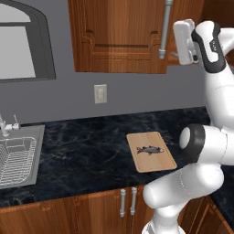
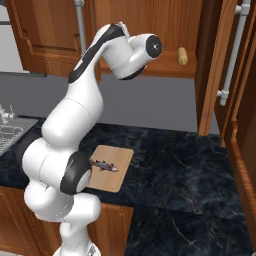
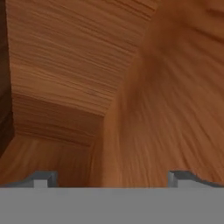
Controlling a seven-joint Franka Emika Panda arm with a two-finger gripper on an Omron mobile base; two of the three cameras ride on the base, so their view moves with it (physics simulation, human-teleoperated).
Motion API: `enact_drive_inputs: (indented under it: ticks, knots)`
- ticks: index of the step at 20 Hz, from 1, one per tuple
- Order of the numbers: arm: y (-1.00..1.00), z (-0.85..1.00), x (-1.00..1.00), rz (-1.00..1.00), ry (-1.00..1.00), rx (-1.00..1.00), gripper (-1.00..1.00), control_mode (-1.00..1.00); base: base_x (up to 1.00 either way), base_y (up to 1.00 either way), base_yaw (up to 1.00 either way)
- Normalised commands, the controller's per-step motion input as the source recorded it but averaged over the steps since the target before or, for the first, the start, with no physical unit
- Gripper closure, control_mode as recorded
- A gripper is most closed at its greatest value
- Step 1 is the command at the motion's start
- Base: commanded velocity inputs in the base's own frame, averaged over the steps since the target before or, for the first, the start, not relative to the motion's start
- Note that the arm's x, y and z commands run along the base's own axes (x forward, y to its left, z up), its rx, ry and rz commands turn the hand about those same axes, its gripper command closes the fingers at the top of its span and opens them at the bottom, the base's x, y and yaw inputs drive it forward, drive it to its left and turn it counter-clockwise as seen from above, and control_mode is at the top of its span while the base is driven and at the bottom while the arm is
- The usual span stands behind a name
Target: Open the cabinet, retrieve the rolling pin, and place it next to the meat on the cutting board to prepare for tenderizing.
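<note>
Left of centre in the right base view, the light tan wooden cutting board (image 2: 114,167) lies on the dark marble worktop (image 2: 175,165), the small grey-brown meat (image 2: 104,165) on it. Upper right, the tan rolling pin (image 2: 182,56) rests inside the reddish-brown wooden cabinet (image 2: 165,30). The claw (image 3: 113,178) is spread wide, empty, facing wood.

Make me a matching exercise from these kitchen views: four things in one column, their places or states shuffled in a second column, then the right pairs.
Things:
1. meat
2. rolling pin
3. cutting board
4. tool

Places or states:
A. flat on the dark counter
B. on the cabinet shelf, one end showing
C. open, holding nothing, close to wooden cabinet surfaces
D. lying on the board

Pairs: 1-D, 2-B, 3-A, 4-C
</note>
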Motion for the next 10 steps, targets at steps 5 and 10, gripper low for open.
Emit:
enact_drive_inputs:
  ticks: [5,10]
  knots:
    - [0.25,-0.01,0.26,0.10,0.08,0.06,-1.00,-1.00,0.00,0.00,0.00]
    - [0.37,0.00,0.01,0.13,0.01,0.07,-1.00,-1.00,0.00,0.00,0.00]
